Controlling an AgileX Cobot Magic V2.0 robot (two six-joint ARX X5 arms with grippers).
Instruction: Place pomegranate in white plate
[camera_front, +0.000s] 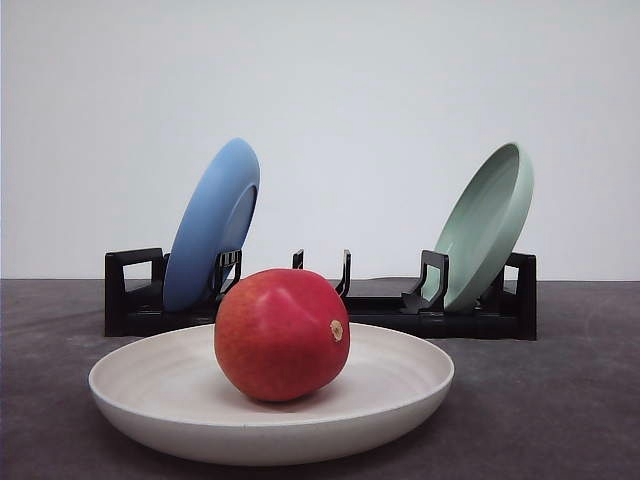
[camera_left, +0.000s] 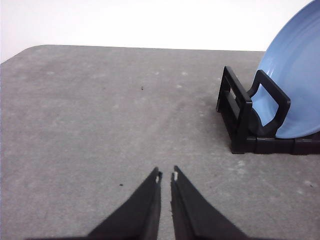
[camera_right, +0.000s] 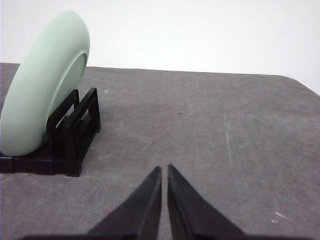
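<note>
One pomegranate (camera_front: 281, 334) sits inside the white plate (camera_front: 150, 385), resting on the plate's floor slightly right of its centre, with its small tan stem spot turned to the right. The plate lies flat on the grey table (camera_front: 560, 400) at the near edge of the scene.

Plates number three in total. Besides the white one, one blue plate (camera_front: 212, 222) and one pale green plate (camera_front: 487, 224) stand on edge in a single black dish rack (camera_front: 130, 300) farther back. The blue plate occupies the left end of the rack and leans right; the green plate occupies the right end and also leans right. The rack slots between them hold nothing.

Two grippers are present, one per arm. The left gripper (camera_left: 166, 176) hangs over bare table, its two black fingers drawn nearly together with a thin slit between the tips, holding nothing; the rack's left end and the blue plate lie well apart from it. The right gripper (camera_right: 164, 168) is likewise closed to a narrow slit and holds nothing, with the green plate and the rack's right end off to one side, well apart.
</note>
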